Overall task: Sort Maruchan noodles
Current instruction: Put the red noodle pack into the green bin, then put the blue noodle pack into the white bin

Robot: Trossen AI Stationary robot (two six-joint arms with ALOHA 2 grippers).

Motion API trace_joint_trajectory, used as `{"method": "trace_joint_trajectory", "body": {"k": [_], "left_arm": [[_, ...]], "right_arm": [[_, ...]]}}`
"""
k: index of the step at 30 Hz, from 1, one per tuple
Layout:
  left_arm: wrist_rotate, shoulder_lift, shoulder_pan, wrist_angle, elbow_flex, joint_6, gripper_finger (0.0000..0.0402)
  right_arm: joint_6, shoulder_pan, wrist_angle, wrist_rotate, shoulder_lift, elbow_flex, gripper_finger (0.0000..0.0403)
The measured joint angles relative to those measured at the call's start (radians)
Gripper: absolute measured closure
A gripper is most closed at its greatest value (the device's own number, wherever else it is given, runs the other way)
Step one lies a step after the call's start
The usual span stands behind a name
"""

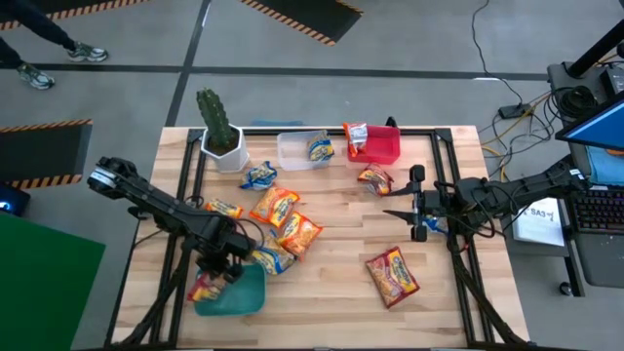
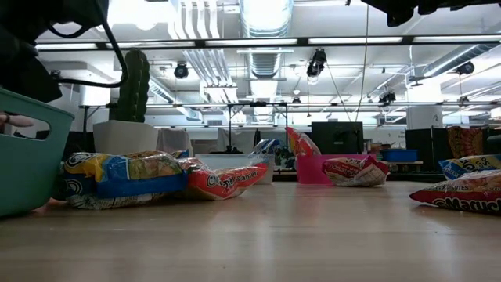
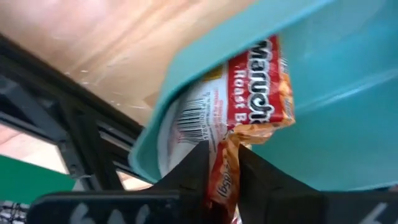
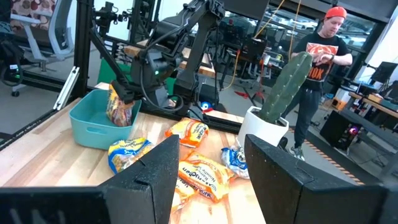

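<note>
My left gripper (image 3: 222, 163) over teal bin (image 1: 244, 295), fingers pinching red packet (image 3: 239, 118) by edge; packet hangs long axis down into bin, straight below. Right gripper (image 1: 390, 212) spread, idle, well apart from bin.

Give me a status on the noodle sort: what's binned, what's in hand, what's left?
Binned: one packet in the clear bin, one in the red bin. In hand: the left gripper holds a red-yellow packet upright inside the teal bin, not yet clearly let go. Left: about seven packets loose on the table. The right gripper hangs open and empty over the right side.
</note>
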Motion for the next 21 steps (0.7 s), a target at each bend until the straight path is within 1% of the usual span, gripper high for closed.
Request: {"method": "trace_joint_trajectory", "body": {"k": [8,13,16,19,21], "left_arm": [[-0.003,0.0,-0.002,-0.055,0.053,0.019,0.0315],[-0.007,0.0,-0.003,-0.141,0.09,0.042,0.0287],[-0.008,0.0,-0.003,-0.188,0.135,0.088,0.0271],[-0.014,0.0,-0.004,-0.191,0.201,0.152,0.0263],[-0.064,0.0,-0.002,-0.189,0.256,0.207,0.0261]], "right_arm": [[0.001,0.0,0.0,0.0,0.0,0.0,0.0232],[0.002,0.0,-0.001,0.0,0.0,0.0,0.0232],[0.002,0.0,-0.001,0.0,0.0,0.0,0.0232],[0.002,0.0,-0.001,0.0,0.0,0.0,0.0232],[0.01,0.0,-0.001,0.0,0.0,0.0,0.0232]]}}
